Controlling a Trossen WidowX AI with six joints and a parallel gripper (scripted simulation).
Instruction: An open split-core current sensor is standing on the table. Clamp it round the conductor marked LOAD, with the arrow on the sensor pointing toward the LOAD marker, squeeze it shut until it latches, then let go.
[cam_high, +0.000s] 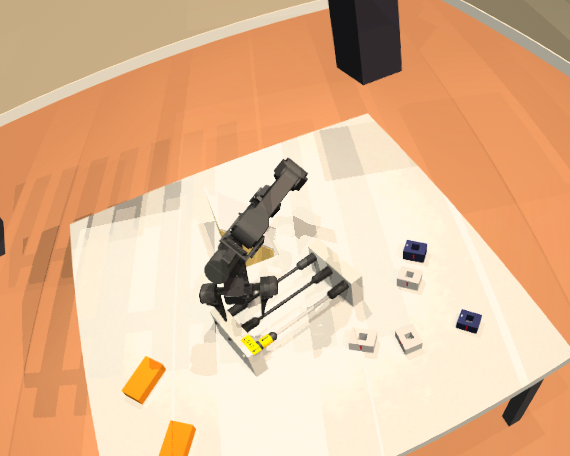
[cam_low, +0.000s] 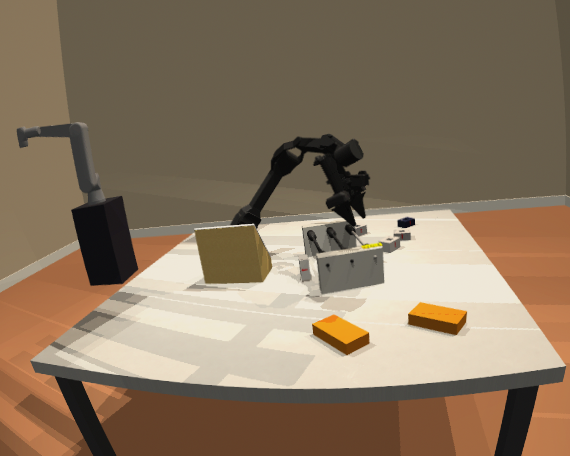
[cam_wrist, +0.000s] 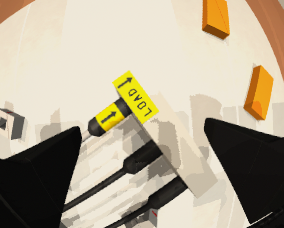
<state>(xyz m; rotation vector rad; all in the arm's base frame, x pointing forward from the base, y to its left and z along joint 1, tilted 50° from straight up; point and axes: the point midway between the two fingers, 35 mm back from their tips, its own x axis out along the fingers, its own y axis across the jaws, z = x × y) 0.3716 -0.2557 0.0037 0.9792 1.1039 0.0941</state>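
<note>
My gripper (cam_high: 243, 315) (cam_low: 358, 220) (cam_wrist: 143, 128) is open and empty, pointing down above the conductor rack. The yellow LOAD marker (cam_high: 250, 345) (cam_low: 371, 246) (cam_wrist: 136, 97) lies on top of one end wall. The LOAD conductor is a thin pale rod; its yellow arrow sleeve (cam_high: 266, 341) (cam_wrist: 109, 117) is beside the marker. A pale sensor (cam_low: 304, 268) with a red mark stands beside the rack on the side away from LOAD; it shows partly at the bottom of the wrist view, and the arm hides it in the top view. Whether its jaw is open is too small to tell.
The rack's end wall (cam_high: 340, 272) (cam_low: 350, 270) (cam_wrist: 192, 170) and two dark conductors are below the gripper. Pale blocks (cam_high: 409, 278) and navy blocks (cam_high: 415, 251) lie to the right of the rack in the top view. Orange blocks (cam_high: 143, 380) (cam_low: 437, 318) and a tan wedge (cam_low: 230, 255) stand on the table.
</note>
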